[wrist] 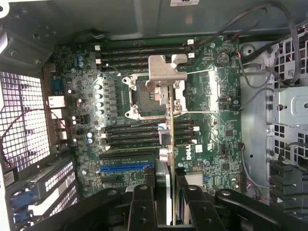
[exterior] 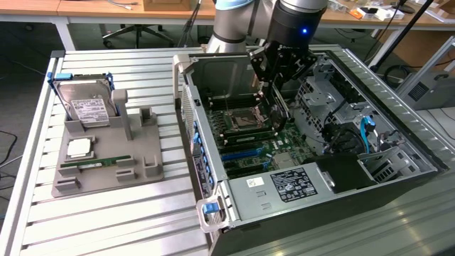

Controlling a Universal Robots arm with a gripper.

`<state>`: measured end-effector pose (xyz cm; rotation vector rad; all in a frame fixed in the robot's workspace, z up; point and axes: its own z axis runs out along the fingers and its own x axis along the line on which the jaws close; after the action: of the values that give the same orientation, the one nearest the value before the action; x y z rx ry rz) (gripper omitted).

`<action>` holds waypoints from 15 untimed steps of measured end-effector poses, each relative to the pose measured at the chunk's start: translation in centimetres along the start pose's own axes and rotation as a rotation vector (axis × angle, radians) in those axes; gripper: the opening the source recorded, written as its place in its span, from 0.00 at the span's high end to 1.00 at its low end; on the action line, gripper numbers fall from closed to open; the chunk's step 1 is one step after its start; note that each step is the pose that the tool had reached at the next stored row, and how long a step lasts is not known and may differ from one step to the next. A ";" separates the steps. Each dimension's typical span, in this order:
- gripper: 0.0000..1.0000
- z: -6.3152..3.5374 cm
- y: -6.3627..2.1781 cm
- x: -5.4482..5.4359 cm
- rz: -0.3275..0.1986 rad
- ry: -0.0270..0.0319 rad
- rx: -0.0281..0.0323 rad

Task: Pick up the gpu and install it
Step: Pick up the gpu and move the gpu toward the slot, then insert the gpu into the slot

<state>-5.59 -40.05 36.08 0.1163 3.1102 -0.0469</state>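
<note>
One gripper (wrist: 171,195) pinches the gpu (wrist: 172,126) between its fingers. The card hangs edge-on inside the computer case (exterior: 387,93), with its silver bracket (wrist: 166,72) at the end away from the fingers. It hangs above the motherboard (wrist: 216,96), over the open processor socket (wrist: 144,94) and apart from the board.

Several things could go wrong from here:
- The grip sits on one end of a long thin card, so the free end may swing or tilt. A tilted edge connector would likely jam on the lip of the blue expansion slot (wrist: 122,168) instead of seating.
- The socket directly below looks uncovered, so a slip or an early descent could knock its contacts.
- The bracket could catch on the case's rear wall if the card comes in skewed.
- Loose cables (wrist: 269,14) along the case's drive-bay side could snag the arm.

Counted: one gpu, one gripper, one case, one socket, two banks of memory slots flanking it, and one blue slot plain in the wrist view.

On the table (exterior: 128,224), toward the edge at the exterior view's left, lies one gray holder (exterior: 99,178). It carries one hard drive (exterior: 87,106) standing at its far corner, one processor chip (exterior: 78,148) and one memory stick (exterior: 96,162) nearer its front edge.
</note>
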 end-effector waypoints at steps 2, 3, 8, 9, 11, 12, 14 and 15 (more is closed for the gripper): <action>0.73 0.00 0.00 0.0 0.000 0.0000 0.0000; 0.73 0.00 0.00 0.0 0.000 0.0000 0.0000; 0.73 0.00 0.00 0.0 0.000 -0.0001 0.0000; 0.73 0.00 0.00 0.0 0.000 0.0000 0.0000; 0.73 0.00 0.00 0.0 0.000 0.0000 0.0000; 0.73 0.00 0.00 0.0 0.000 0.0000 0.0000; 0.73 0.00 0.00 0.0 -0.006 -0.0002 -0.0002; 0.73 0.00 0.00 0.0 -0.010 -0.0003 -0.0003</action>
<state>-5.58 -40.05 36.08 0.1005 3.1106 -0.0467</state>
